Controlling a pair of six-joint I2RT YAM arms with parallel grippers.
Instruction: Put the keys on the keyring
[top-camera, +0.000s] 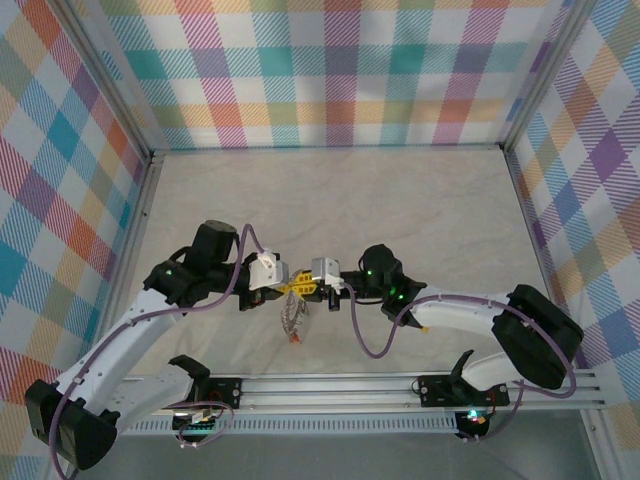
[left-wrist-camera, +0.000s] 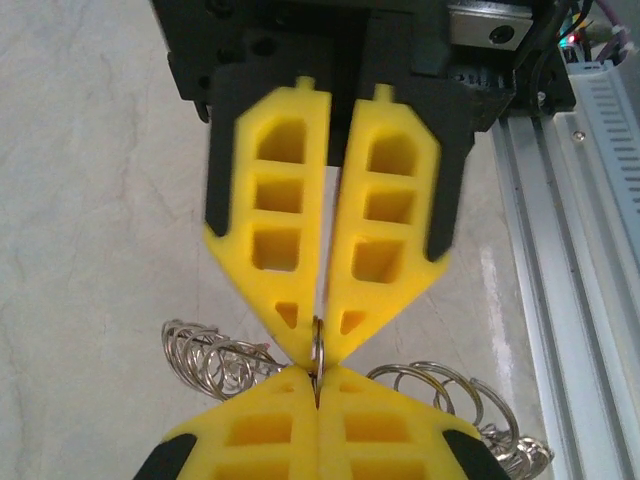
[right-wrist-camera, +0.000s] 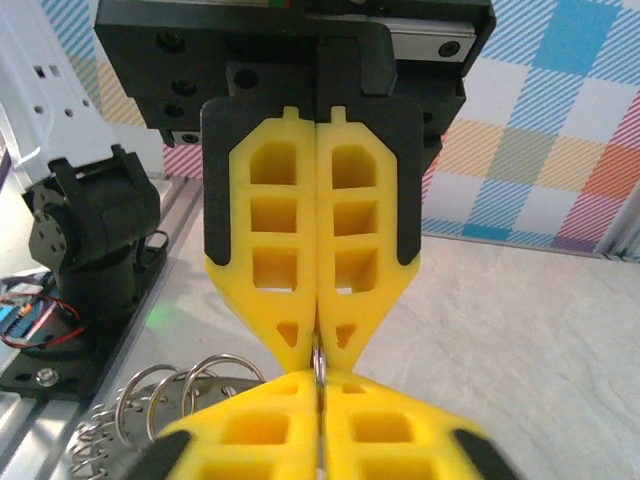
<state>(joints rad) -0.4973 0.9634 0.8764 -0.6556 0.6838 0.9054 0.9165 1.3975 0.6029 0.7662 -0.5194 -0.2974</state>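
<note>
L gripper (left-wrist-camera: 318, 342) is clamping shut on the keyring (top-camera: 293, 318). Its yellow fingertips (left-wrist-camera: 280, 290) are pinching one thin silver ring edge-on, right at the tips. Its fingers are shut flat together along their length.

R gripper (right-wrist-camera: 318, 345) is starting to open on the opp side. Its fingers (right-wrist-camera: 275, 303) have a slim gap btwn them and the tips are still around that same ring. The two sets of tips are meeting nose to nose, nearly touching, w/ the ring sandwiched btwn them.

The rest of the keyring is dangling under the tips as a dense silver cluster. In L wrist cam, small silver loops (left-wrist-camera: 215, 355) are fanning out on one side of the tips and larger loops (left-wrist-camera: 450, 390) on the other. In R wrist cam, loops are showing low left of the tips. A red tag (top-camera: 293, 341) is hanging at the bottom of the cluster.

Can't tell if the cluster is touching the desk (top-camera: 420, 220) or hanging clear. Keys: too small and tangled to pick any out.

Location: the grip point is sitting over the near half of the desk, slightly L of centre across its width. It's just ahead of the alu rail (top-camera: 400, 385) running along the near edge. Both arms are reaching inward w/ wrists facing each other.
</note>
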